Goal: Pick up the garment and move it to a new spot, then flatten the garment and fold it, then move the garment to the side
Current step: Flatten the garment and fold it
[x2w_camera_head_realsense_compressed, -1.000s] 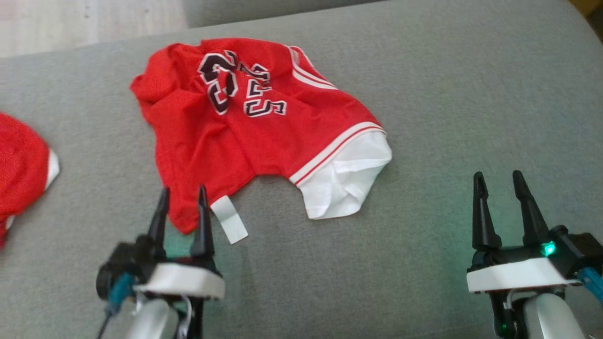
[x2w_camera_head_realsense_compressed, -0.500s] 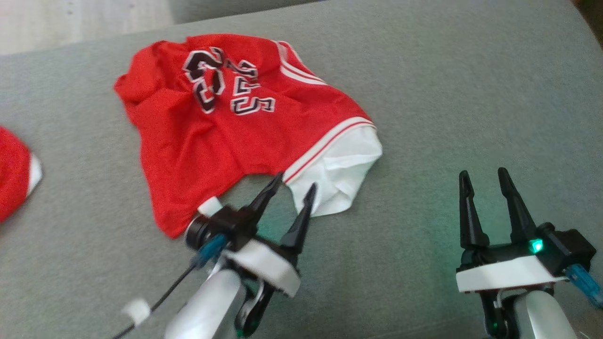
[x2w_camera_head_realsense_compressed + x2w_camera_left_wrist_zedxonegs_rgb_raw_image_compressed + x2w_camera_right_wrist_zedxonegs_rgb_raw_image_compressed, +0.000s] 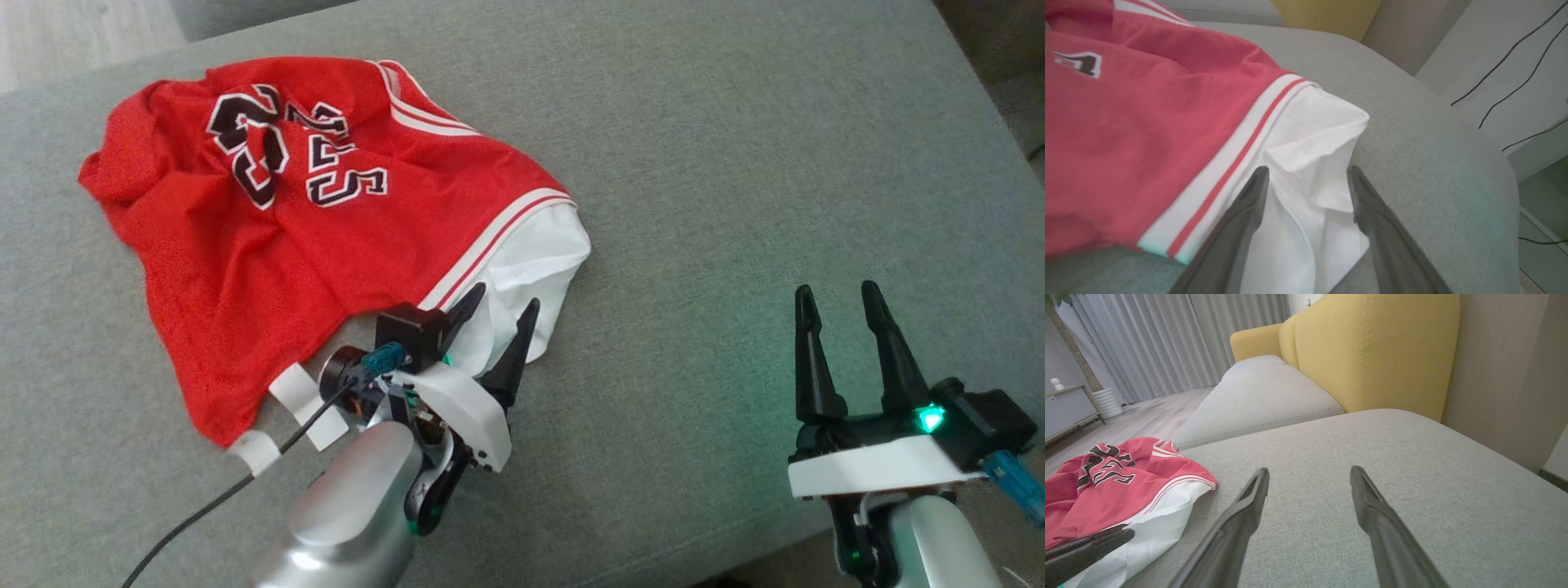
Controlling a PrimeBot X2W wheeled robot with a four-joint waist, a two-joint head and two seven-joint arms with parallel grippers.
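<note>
Straddling the garment (image 3: 326,229) at its white hem (image 3: 1310,134) with my left pincer (image 3: 504,296) wide and empty, I judge it light and limp, best pinched right between my tips.

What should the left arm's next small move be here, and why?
Probably lower the left gripper slightly and close on the white section of the garment: its open jaws straddle that fabric without gripping it, and the garment lies crumpled on the grey cushion. The right gripper hangs open, apart.
</note>
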